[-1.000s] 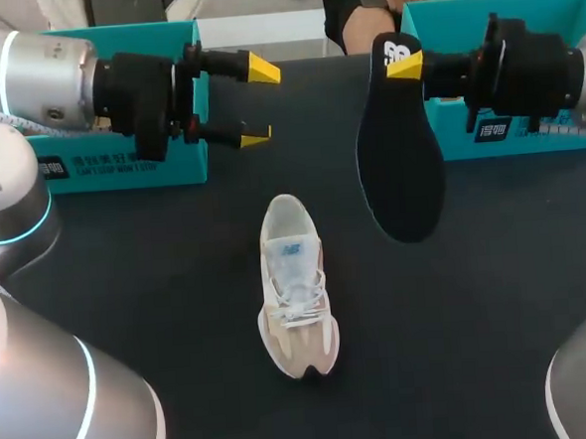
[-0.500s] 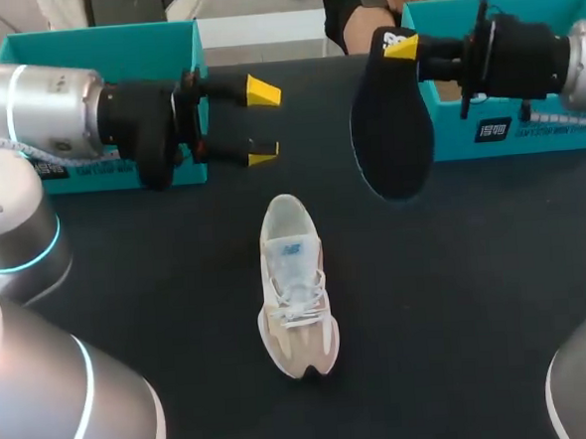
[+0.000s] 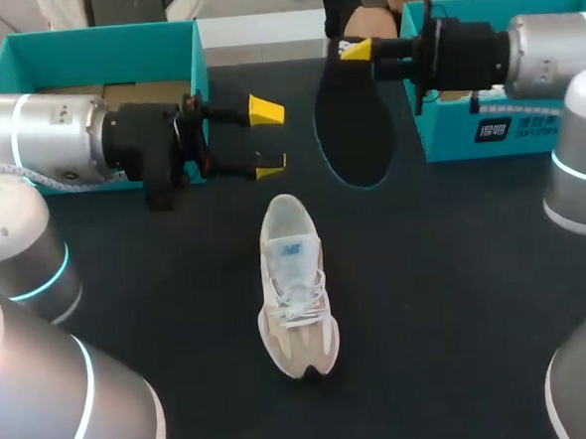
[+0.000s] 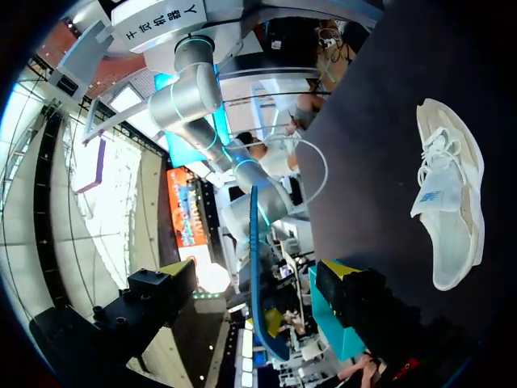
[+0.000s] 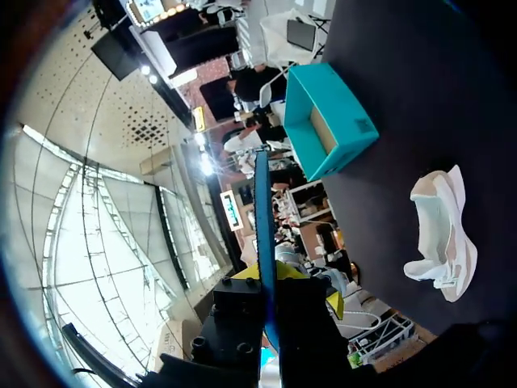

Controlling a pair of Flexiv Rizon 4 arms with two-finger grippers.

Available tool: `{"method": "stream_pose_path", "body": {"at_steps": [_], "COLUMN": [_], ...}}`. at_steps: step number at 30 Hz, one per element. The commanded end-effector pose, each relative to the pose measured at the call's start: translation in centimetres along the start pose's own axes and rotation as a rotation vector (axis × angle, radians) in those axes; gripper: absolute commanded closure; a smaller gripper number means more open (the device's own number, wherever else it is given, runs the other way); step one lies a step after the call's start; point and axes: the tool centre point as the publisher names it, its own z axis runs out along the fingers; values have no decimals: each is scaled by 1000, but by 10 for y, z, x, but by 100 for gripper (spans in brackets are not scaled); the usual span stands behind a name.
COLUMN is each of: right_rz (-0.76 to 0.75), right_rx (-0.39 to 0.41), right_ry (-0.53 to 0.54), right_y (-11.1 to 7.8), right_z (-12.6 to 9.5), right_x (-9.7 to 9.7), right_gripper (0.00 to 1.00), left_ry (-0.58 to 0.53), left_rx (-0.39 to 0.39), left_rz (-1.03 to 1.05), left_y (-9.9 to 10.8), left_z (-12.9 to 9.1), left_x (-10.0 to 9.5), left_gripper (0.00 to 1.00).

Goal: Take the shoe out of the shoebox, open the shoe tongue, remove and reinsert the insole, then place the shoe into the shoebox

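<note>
Right end effector [image 3: 354,49] pinches insole [image 3: 352,126]; left end effector [image 3: 267,138] gapes; left shoebox [image 3: 103,42] seemingly holds cardboard [image 3: 131,92].

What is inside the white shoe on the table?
Only a pale inner bottom shows in the shoe; the dark insole hangs from the right claw. Tongue and laces cover the front.

Cream-white shoe [image 3: 295,284] with tan toe, black insole [image 3: 352,126], teal shoebox [image 3: 98,42], black table [image 3: 457,299], yellow-tipped fingers [image 3: 265,109]
</note>
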Motion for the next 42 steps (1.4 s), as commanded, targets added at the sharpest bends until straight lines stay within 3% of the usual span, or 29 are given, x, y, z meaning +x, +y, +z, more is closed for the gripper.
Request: {"method": "stream_pose_path", "body": {"at_steps": [1, 5, 8, 10, 13, 15, 18, 28, 29, 30, 31, 38, 42], "right_rz": [8, 12, 6, 7, 11, 11, 10, -18, -40, -52, -67, -179, -197], "right_rx": [3, -4, -7, -6, -6, -17, -27, 4, 24, 36, 46, 149, 152], "right_ry": [-4, 4, 12, 13, 10, 15, 23, 29, 28, 24, 22, -12, -22], "right_y": [1, -4, -6, -6, -7, -9, -11, -9, -9, -9, -10, -26, -39], "right_z": [32, 41, 48, 52, 56, 57, 56, 55, 53, 50, 47, 11, -16], "right_x": [-2, -6, -6, -7, -8, -9, -10, -9, -9, -10, -10, -14, -19], "right_gripper": [100, 100, 100, 100, 100, 100, 100, 100, 89, 35, 0, 0, 0], "left_ry": [-10, -22, -33, -36, -35, -37, -42, -55, -56, -57, -58, -46, -53], "left_rx": [-7, -24, -27, -30, -42, -46, -50, -61, -60, -57, -52, -33, -39], "left_rz": [19, 34, 37, 37, 45, 43, 33, -4, -8, -13, -24, -51, -75], "left_y": [12, 21, 25, 28, 31, 31, 29, 24, 22, 20, 18, 2, -3], "left_z": [16, 25, 29, 33, 37, 37, 34, 20, 17, 14, 11, -7, -19], "left_x": [6, 6, 6, 7, 8, 8, 10, 10, 9, 8, 7, 3, 2], "left_gripper": [2, 15, 31, 50, 59, 85, 100, 100, 100, 100, 100, 100, 100]}}
